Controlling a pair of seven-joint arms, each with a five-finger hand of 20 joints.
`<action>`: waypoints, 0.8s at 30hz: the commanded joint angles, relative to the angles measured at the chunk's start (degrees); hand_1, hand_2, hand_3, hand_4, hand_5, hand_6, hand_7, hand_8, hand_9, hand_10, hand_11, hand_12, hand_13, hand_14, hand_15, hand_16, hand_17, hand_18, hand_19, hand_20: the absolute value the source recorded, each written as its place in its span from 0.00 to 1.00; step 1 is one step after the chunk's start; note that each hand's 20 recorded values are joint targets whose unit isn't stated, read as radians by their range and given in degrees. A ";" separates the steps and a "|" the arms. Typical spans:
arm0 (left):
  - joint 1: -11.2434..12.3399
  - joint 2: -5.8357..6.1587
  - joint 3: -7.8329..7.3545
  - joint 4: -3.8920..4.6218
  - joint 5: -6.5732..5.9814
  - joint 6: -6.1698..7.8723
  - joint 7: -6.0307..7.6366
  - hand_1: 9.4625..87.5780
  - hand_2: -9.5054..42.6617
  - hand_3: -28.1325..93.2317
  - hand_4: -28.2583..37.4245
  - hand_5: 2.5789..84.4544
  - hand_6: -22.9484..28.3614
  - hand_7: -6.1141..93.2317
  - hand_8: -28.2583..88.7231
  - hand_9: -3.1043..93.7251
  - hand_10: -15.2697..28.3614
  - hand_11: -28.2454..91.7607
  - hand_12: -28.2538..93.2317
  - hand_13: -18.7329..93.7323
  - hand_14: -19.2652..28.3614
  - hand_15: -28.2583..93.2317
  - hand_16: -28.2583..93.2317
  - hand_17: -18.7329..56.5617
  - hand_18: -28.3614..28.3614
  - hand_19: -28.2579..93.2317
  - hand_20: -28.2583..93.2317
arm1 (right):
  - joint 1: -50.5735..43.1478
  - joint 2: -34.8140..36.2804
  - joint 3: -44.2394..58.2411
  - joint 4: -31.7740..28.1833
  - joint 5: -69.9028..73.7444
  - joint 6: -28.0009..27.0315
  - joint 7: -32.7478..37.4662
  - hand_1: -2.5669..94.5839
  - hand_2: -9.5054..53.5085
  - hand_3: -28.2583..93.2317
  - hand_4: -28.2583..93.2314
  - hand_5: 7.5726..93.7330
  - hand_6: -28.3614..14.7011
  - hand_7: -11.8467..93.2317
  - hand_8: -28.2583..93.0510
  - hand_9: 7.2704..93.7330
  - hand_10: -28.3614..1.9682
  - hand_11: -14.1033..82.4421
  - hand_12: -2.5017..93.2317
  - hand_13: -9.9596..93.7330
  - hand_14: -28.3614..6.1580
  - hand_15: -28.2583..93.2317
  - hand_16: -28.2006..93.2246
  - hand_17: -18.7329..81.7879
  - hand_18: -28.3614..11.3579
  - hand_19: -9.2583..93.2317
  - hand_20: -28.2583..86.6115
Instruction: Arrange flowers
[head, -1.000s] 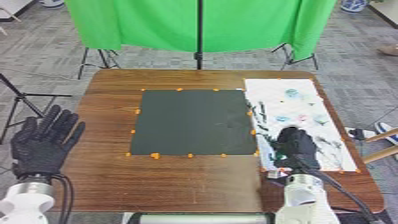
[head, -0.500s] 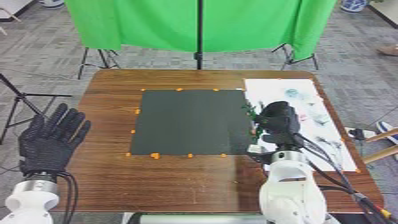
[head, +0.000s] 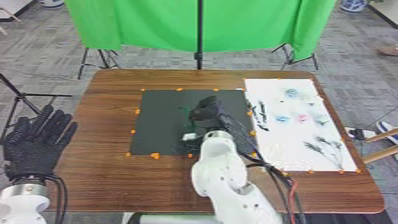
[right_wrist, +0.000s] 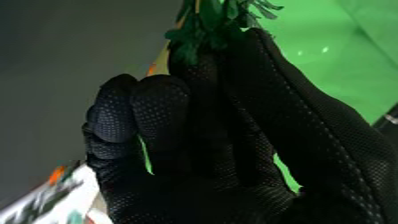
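Note:
In the head view my right hand (head: 208, 114) is above the dark square mat (head: 164, 122), with a green leafy stem (head: 185, 111) at its left side. The right wrist view shows my right hand (right_wrist: 204, 135) with fingers curled, pinching the green stem (right_wrist: 209, 25) near the fingertips; the leaves stick out beyond them. My left hand (head: 37, 145) is at the table's left edge, palm showing and fingers straight. On the white sheet (head: 275, 135) lie blue flowers (head: 282, 119), a pink flower (head: 302, 118) and dark feathery sprigs (head: 327, 150).
Orange tape pieces (head: 155, 156) mark the edges of the mat. The brown table (head: 115, 185) extends around mat and sheet. Behind it hangs a green cloth (head: 142, 25) with a black stand (head: 200, 57) in front.
My right hand has moved left from the white sheet to above the dark mat, carrying the green stem. My left hand has barely moved.

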 joint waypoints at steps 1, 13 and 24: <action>1.91 3.17 0.34 -1.04 -0.30 2.61 2.45 0.26 0.44 0.84 0.00 0.56 0.62 0.16 0.17 0.51 0.68 0.40 0.33 0.49 0.72 0.55 0.18 0.25 0.75 0.49 0.36 | 3.67 -9.27 -2.20 5.93 -3.10 -2.25 1.94 0.64 0.00 0.88 0.04 0.79 0.61 0.51 0.38 0.84 0.56 0.45 0.60 0.75 0.46 0.78 0.64 0.59 0.02 0.96 0.55; -0.30 5.57 4.35 -0.52 -1.03 3.42 2.89 0.26 0.44 0.85 0.00 0.56 0.62 0.16 0.17 0.51 0.69 0.40 0.33 0.49 0.72 0.55 0.18 0.25 0.75 0.48 0.36 | 1.30 -14.01 -2.51 13.34 -16.32 -4.20 -3.50 0.64 0.00 0.88 0.03 0.79 0.60 0.52 0.37 0.83 0.54 0.46 0.59 0.75 0.45 0.78 0.63 0.59 0.00 0.97 0.54; -0.87 5.88 5.71 -0.18 -1.70 3.10 4.74 0.26 0.44 0.85 0.00 0.56 0.62 0.16 0.17 0.51 0.68 0.40 0.33 0.49 0.72 0.55 0.18 0.25 0.75 0.48 0.36 | -0.07 -17.01 -0.46 15.24 -19.45 -10.18 -1.39 0.65 0.00 0.87 0.03 0.75 0.59 0.55 0.37 0.80 0.50 0.49 0.59 0.73 0.39 0.80 0.63 0.57 0.00 0.98 0.55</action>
